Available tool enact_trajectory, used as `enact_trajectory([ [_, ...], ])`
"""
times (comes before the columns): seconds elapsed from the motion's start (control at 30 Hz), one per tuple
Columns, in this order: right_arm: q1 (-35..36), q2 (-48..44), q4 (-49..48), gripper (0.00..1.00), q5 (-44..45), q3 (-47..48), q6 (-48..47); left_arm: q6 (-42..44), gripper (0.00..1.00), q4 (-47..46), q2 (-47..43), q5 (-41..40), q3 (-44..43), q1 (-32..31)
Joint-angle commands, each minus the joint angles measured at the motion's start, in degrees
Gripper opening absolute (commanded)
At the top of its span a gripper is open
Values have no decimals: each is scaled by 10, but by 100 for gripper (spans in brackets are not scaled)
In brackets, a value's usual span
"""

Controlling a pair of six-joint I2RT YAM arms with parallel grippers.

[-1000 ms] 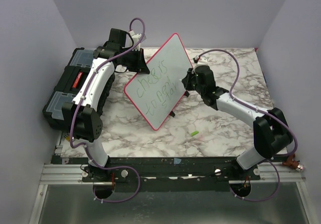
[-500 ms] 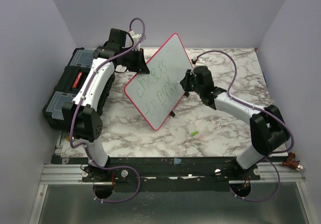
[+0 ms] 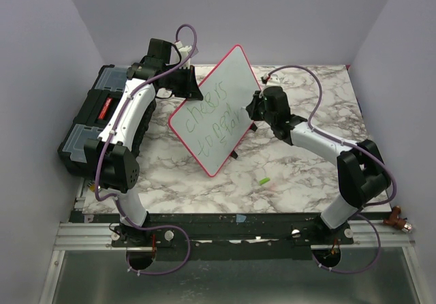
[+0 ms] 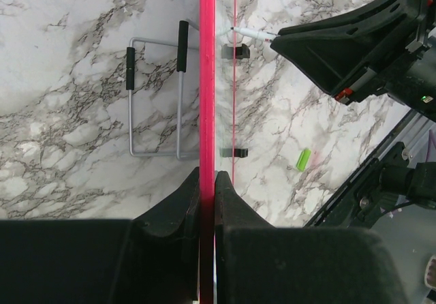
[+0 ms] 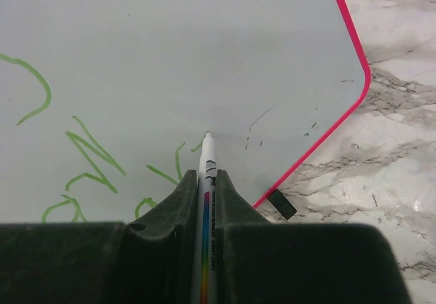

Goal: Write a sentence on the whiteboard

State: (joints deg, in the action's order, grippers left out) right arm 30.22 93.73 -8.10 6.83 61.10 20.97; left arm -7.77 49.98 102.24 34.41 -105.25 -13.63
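The whiteboard, white with a red-pink rim, stands tilted over the marble table. My left gripper is shut on its upper left edge; the left wrist view shows the rim edge-on, pinched between the jaws of the left gripper. Green handwritten words of the sentence run across the panel in three visible lines. My right gripper is shut on a white marker, whose tip touches the whiteboard beside green strokes.
A black toolbox sits at the left edge of the table. A small green cap lies on the marble in front of the board. A wire stand lies flat behind the board.
My right gripper with the marker has shifted slightly along the board's right side. The left arm and the board have stayed put.
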Motion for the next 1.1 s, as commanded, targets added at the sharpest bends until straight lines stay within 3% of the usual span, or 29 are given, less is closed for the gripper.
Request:
enact_trajectory([
  [0.0, -5, 25, -19, 1, 5, 26, 6, 51, 0, -1, 5, -33, 0, -3],
  [0.6, -10, -14, -8, 1, 29, 11, -4, 50, 0, -1, 2, -37, 0, -4],
  [1.07, -10, -15, -12, 1, -12, 21, 11, 50, 0, -2, -1, -34, 2, -4],
])
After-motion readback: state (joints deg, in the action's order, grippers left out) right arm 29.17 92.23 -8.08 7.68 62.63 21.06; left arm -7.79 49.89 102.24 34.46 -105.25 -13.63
